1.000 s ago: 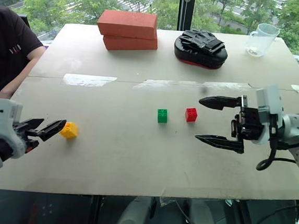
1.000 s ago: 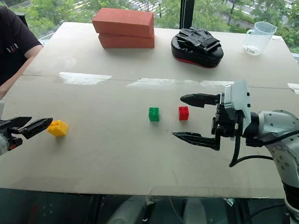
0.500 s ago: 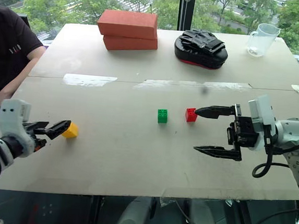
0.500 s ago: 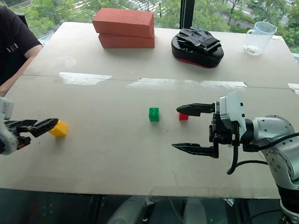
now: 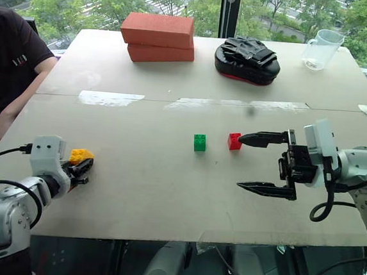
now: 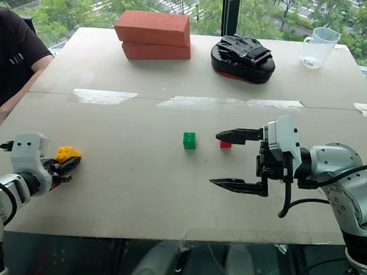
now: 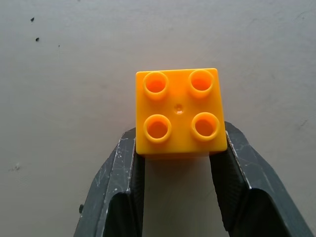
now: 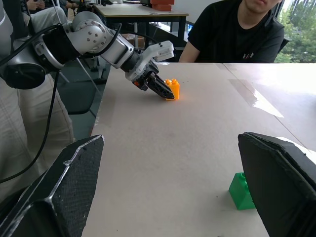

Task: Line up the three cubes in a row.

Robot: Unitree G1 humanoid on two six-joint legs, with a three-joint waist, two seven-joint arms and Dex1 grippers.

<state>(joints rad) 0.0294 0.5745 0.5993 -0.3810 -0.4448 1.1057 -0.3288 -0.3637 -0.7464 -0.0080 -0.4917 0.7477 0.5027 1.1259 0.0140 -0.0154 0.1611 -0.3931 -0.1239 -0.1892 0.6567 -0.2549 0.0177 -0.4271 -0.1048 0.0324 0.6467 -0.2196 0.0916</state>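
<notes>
With the left claw [image 7: 177, 148] clamped on only the near edge of the yellow cube [image 7: 179, 111] at the worktop's [image 5: 166, 187] left side, it may twist free when lifted, while the right claw [image 5: 261, 163] hangs spread beside the red cube [image 5: 234, 141] and green cube [image 5: 200, 142].

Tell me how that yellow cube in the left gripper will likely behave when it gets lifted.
The yellow cube looks like rigid moulded plastic, so it should hold its shape. The left gripper pinches only its lower flat sides, so it might pivot or slip on the smooth faces. Being small and apparently hollow-studded, it is probably light.
</notes>
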